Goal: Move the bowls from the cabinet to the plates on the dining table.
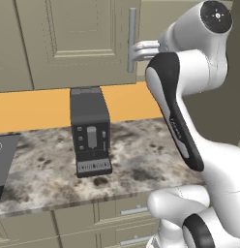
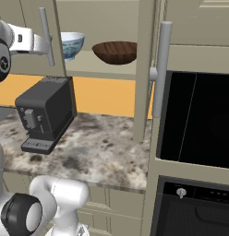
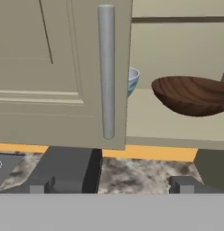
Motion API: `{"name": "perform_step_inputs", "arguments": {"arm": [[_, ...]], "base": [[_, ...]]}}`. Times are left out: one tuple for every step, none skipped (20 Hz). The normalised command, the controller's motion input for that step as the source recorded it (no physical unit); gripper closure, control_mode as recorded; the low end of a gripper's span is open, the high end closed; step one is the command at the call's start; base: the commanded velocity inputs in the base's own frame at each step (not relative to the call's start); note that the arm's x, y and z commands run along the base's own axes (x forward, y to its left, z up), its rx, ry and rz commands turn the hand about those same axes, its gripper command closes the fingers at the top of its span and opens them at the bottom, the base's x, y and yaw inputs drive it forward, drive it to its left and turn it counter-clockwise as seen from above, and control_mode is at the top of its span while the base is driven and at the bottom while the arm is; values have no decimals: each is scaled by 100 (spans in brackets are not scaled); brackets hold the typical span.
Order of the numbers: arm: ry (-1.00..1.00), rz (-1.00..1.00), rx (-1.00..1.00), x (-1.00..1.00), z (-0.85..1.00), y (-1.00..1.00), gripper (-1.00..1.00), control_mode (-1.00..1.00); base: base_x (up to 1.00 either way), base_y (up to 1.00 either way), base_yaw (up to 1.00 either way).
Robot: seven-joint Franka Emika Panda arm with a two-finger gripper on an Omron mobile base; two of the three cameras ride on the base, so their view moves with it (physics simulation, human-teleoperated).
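Note:
The cabinet stands partly open. On its shelf sit both bowls: the white-and-blue bowl and the dark wooden bowl. In the hand view the left door with its silver bar handle covers most of the white-and-blue bowl, while most of the wooden bowl shows to the right. My gripper is open, right beside that handle, holding nothing. Its fingertips stand wide apart. The plates and the dining table are out of view.
A dark coffee machine stands on the speckled counter under the cabinet. The right cabinet door with its long handle is swung outward. A black wall oven fills the right side. Drawers lie below the counter.

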Motion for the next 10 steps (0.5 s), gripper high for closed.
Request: {"name": "perform_step_inputs", "arguments": {"arm": [[0, 0, 0, 29, -6, 16, -100, -100], [0, 0, 0, 25, -4, 19, -100, -100], [0, 0, 0, 25, -2, 20, -100, -100], [0, 0, 0, 21, 0, 26, -100, -100], [0, 0, 0, 27, 0, 22, -100, -100], [0, 0, 0, 29, 0, 19, -100, -100], [0, 0, 0, 26, 0, 12, -100, -100], [0, 0, 0, 26, 0, 9, -100, -100], [0, 0, 0, 23, 0, 4, -100, -100], [0, 0, 0, 30, -1, 0, -100, -100]], "base": [[0, 0, 0], [0, 0, 0], [0, 0, 0], [0, 0, 0], [0, 0, 0], [0, 0, 0], [0, 0, 0], [0, 0, 0], [0, 0, 0], [0, 0, 0]]}}
